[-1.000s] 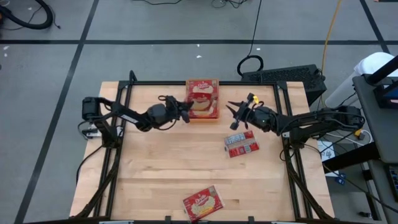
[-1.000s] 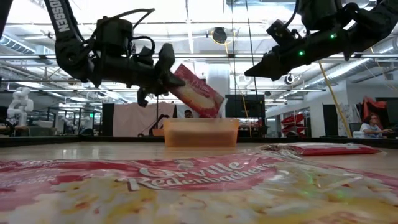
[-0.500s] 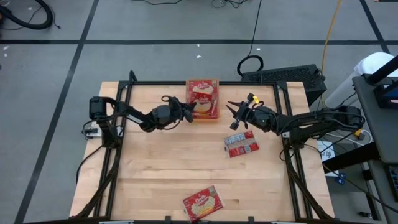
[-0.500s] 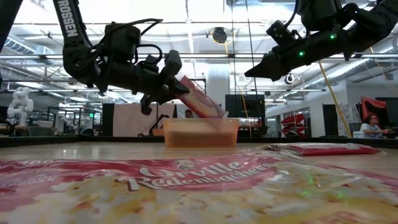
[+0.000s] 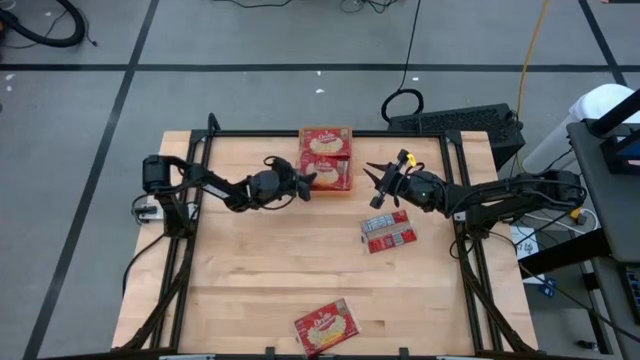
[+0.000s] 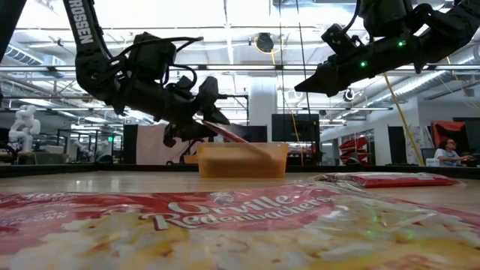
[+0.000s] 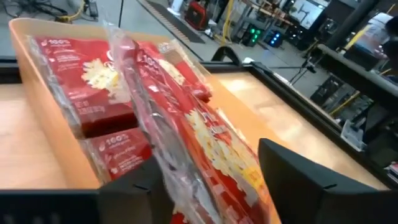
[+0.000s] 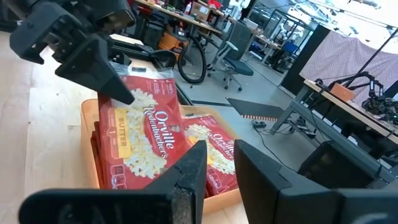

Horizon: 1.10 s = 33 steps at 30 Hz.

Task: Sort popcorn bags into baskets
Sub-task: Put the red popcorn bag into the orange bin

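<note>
The orange basket stands at the table's far middle with red popcorn bags in it. One bag lies flat at its far end. Another bag slants from the basket's near left end, its lower end down inside the basket. My left gripper stands open at that bag's raised end, one finger on either side. My right gripper hovers open to the right of the basket, holding nothing. A bag with its grey back up lies below it. One more bag lies at the near edge. My left gripper comes at the slanting bag level from the table's left, its fingers spread wide. The raised end's clear wrapper edge lies beside one finger; whether they touch I cannot tell. The other finger stands clear. The bag's lower end rests in the basket.
A black frame rail runs around the table's edges. Bare wood lies between the basket and the near bag. Beyond the table there are desks, chairs and a seated person.
My left gripper has sunk and tipped a little toward the basket, and its fingers have spread apart. The bag, which stood steeply over the basket's left end, has tipped down to a shallow slant with its far end inside the basket.
</note>
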Available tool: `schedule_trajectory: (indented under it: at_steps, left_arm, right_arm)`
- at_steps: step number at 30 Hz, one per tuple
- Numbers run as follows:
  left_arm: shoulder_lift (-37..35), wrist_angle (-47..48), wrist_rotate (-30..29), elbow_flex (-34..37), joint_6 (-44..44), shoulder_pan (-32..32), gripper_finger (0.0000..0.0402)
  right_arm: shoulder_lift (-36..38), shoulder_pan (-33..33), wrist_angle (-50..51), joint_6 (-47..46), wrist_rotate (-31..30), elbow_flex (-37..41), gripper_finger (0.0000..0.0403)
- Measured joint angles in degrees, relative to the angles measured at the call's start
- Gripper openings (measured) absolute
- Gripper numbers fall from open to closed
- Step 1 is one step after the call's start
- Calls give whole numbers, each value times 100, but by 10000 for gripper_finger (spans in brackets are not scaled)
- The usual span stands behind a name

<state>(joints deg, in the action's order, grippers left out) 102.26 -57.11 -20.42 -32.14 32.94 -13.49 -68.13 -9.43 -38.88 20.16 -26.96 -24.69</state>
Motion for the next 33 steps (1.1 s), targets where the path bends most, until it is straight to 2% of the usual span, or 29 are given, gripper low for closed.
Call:
schedule_trajectory:
  at_steps: [5, 10, 15, 23, 27, 33]
  left_arm:
    - [-229, 144, 218, -6, -62, 8, 259]
    - [-814, 1294, 255, 4, -773, 7, 290]
    - [-1410, 2031, 348, 2, -1540, -86, 302]
    - [-1871, 2762, 1598, 2, -1771, -415, 271]
    - [-1869, 3326, 1997, 4, -1787, -608, 244]
    - [-1873, 3422, 2733, -83, -2066, -823, 201]
  right_arm:
    - [0, 0, -69, -7, 0, 0, 75]
    - [0, 0, -101, -175, 2, 0, 75]
    - [0, 0, -177, -212, 7, 0, 75]
    - [0, -2, -355, -210, 15, -1, 75]
    - [0, 0, -377, -210, 13, 0, 75]
    - [0, -65, -420, -290, 11, 0, 75]
